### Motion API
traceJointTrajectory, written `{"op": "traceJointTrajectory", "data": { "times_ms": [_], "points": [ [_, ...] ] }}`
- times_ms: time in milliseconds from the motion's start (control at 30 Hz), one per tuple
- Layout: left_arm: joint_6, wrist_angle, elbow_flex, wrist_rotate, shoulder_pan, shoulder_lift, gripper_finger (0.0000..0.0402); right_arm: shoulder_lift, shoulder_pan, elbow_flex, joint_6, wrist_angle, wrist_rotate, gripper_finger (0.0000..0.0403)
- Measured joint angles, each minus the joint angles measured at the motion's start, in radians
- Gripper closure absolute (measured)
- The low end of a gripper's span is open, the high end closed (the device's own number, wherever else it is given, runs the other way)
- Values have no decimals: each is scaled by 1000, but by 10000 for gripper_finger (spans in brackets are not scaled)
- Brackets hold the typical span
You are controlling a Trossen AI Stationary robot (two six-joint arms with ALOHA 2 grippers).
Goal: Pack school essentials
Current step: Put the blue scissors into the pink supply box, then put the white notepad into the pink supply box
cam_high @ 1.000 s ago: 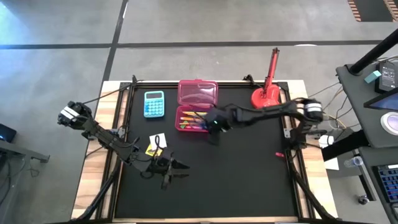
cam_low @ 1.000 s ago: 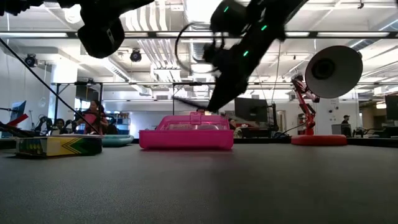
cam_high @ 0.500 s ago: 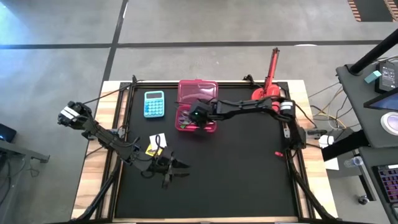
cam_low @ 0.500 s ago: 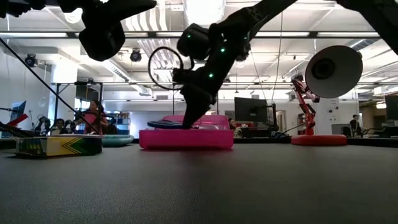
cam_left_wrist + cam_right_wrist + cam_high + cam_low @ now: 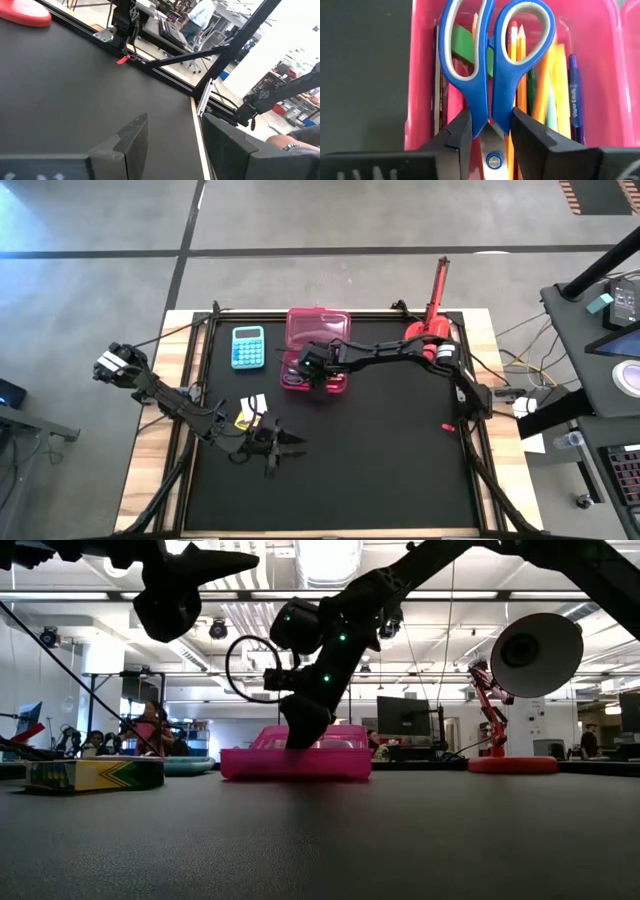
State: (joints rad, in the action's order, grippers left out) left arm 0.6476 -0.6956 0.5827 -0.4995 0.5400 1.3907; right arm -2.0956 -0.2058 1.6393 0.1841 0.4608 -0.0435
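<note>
We have the right gripper [image 5: 491, 134] low over the pink case [image 5: 317, 350], its fingers flanking the blue-handled scissors [image 5: 492, 65] above the pencils [image 5: 516, 60]; whether it grips or has let go, we cannot tell. Dropped crooked, the scissors might block the lid. The left gripper [image 5: 285, 448] waits open over the black mat [image 5: 400, 450], near a white-and-yellow pack [image 5: 250, 412]; behind lies an open workshop.

The right tool [image 5: 308, 368] has swung from beside the pink case [image 5: 330, 330] toward the counter's left edge and lowered into its tray, carrying the blue-handled scissors [image 5: 490, 75] onto the pencils [image 5: 517, 65] inside.
</note>
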Motion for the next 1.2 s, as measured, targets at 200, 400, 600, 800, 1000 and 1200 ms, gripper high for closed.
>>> {"op": "traceJointTrajectory", "data": {
  "times_ms": [200,400,600,800,1000,1200],
  "points": [
    [0,0,0,0,-1,0,237,9,0,0,-16,23,0,238],
    [0,17,0,-4,-9,0,237,66,1,25,-15,150,-1,199],
    [1,23,1,-33,-24,0,237,151,3,15,-57,254,-1,197],
    [1,14,8,38,-24,0,237,243,19,-65,-109,273,0,207],
    [2,102,7,48,-44,0,237,326,66,-234,-227,187,-1,214],
    [85,254,6,81,-64,-8,237,411,148,-402,-379,-11,106,222]
  ]
}}
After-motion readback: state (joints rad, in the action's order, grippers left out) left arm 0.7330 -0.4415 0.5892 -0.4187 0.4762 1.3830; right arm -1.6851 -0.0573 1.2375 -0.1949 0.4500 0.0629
